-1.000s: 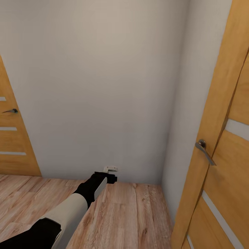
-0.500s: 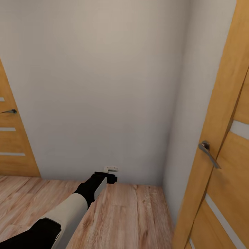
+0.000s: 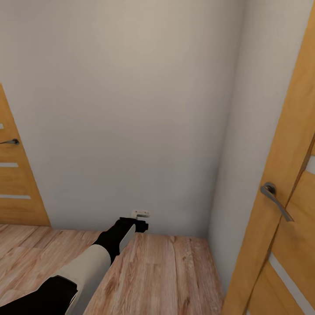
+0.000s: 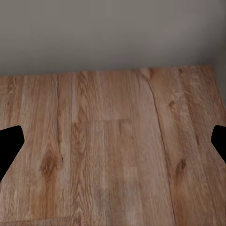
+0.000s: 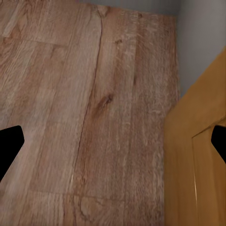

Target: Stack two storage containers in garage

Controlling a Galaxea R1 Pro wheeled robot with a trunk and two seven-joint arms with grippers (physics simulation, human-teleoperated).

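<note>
The two storage containers are out of view. My left arm reaches forward low in the head view, and its left gripper (image 3: 141, 219) hangs well above the wood-plank flooring (image 3: 157, 280) near the foot of a white wall. In the left wrist view the left gripper (image 4: 113, 143) is open, its dark fingertips (image 4: 9, 146) far apart with bare planks between them. The right gripper (image 5: 113, 143) is open too, holding nothing, over planks beside a wooden door.
A white wall (image 3: 131, 113) stands close ahead and meets a second wall at a corner (image 3: 227, 131). A light-wood door with a metal handle (image 3: 275, 201) is close on the right. Another such door (image 3: 17, 183) is at the far left.
The whole head view has shifted: both doors have slid outward and the wall looms larger, so the camera has moved toward the corner. The left arm keeps its pose.
</note>
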